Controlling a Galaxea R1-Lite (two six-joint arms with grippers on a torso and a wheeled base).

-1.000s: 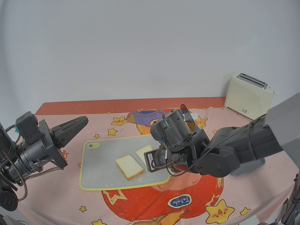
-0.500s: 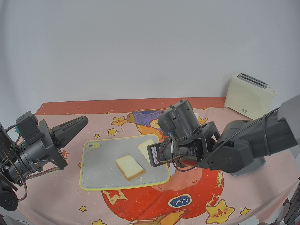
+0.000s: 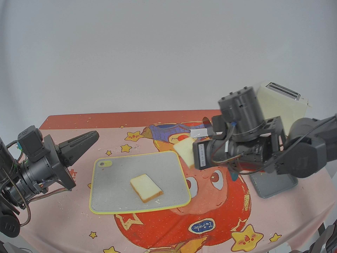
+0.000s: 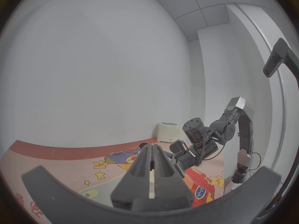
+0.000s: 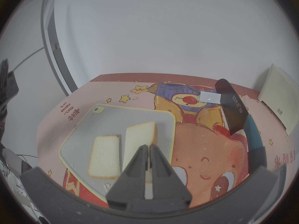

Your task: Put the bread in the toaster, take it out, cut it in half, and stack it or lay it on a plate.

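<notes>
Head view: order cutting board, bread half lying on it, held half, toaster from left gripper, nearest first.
1. cutting board, beside left gripper
2. lying bread half, mid-board
3. held bread half, in right gripper
4. toaster, far right corner

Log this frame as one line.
right gripper: shut on bread half, in air near cutting board right edge | other half: flat on board | left gripper: shut

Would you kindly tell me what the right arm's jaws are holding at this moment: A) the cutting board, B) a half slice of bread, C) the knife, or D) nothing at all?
B: the right arm's jaws are shut on a half slice of bread, held in the air beside the cutting board, while the other half lies flat on it and the knife lies on the table.
</notes>
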